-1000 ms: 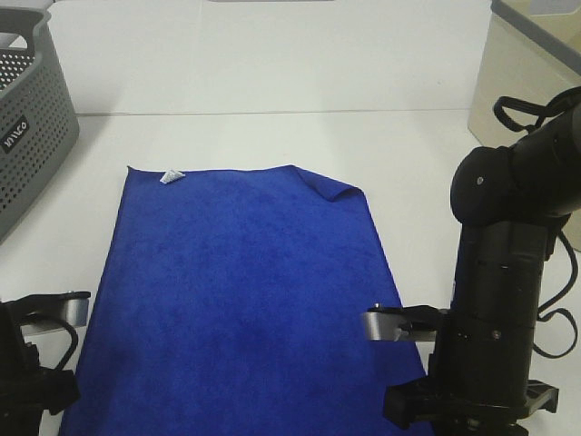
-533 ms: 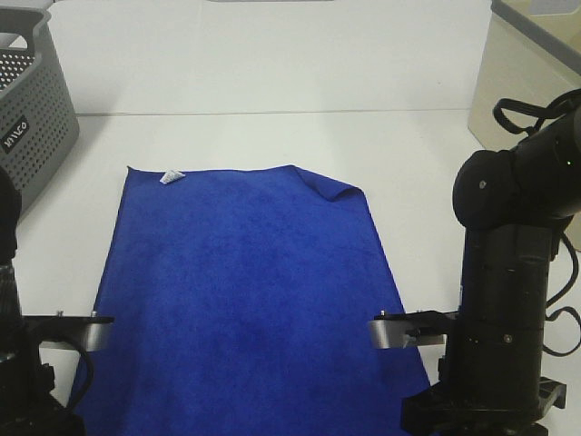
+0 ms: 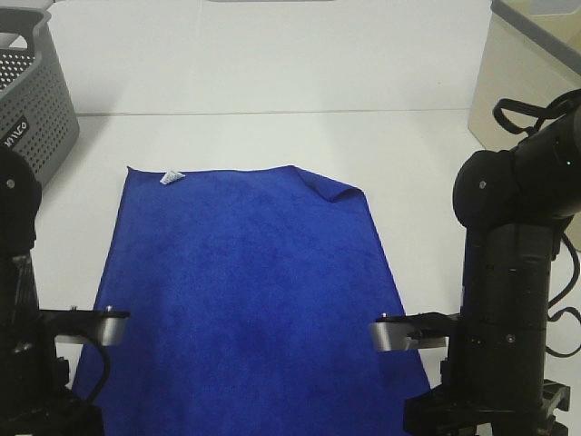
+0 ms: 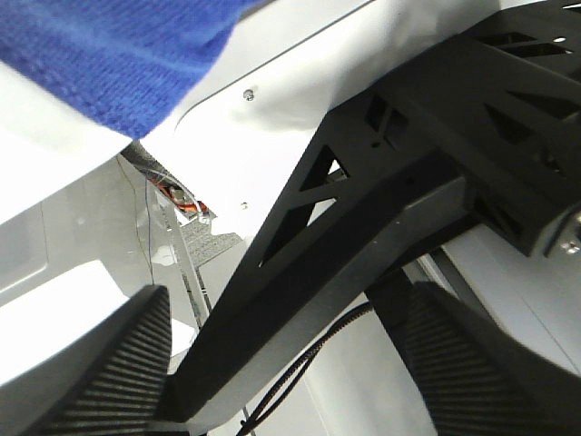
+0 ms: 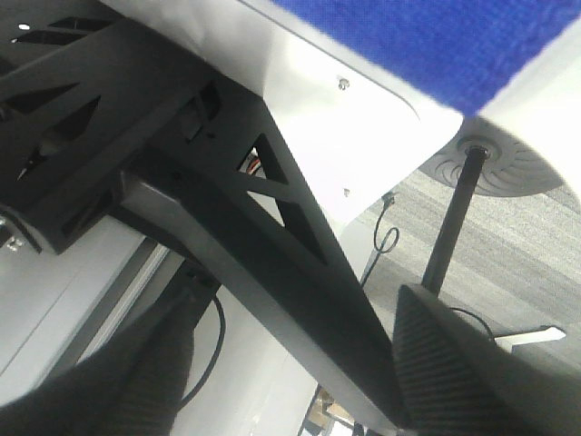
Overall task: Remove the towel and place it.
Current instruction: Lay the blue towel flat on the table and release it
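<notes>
The royal-blue towel (image 3: 245, 291) lies flat on the white table (image 3: 272, 136), with a small white tag (image 3: 171, 176) at its far left corner and the far right corner folded over. My left arm (image 3: 32, 363) stands at the towel's near left corner and my right arm (image 3: 508, 300) at its near right corner. In the left wrist view the left gripper (image 4: 286, 304) is open and empty, beyond the table's front edge, with a towel corner (image 4: 109, 45) hanging over that edge. In the right wrist view the right gripper (image 5: 295, 304) is open and empty, near the towel's edge (image 5: 436, 36).
A grey perforated basket (image 3: 27, 109) stands at the back left and a beige bin (image 3: 526, 82) at the back right. Black frame struts (image 4: 363, 209) under the table fill both wrist views.
My left arm has moved inward toward the towel's near left corner. My right arm has shifted slightly toward the near edge. The towel has not moved.
</notes>
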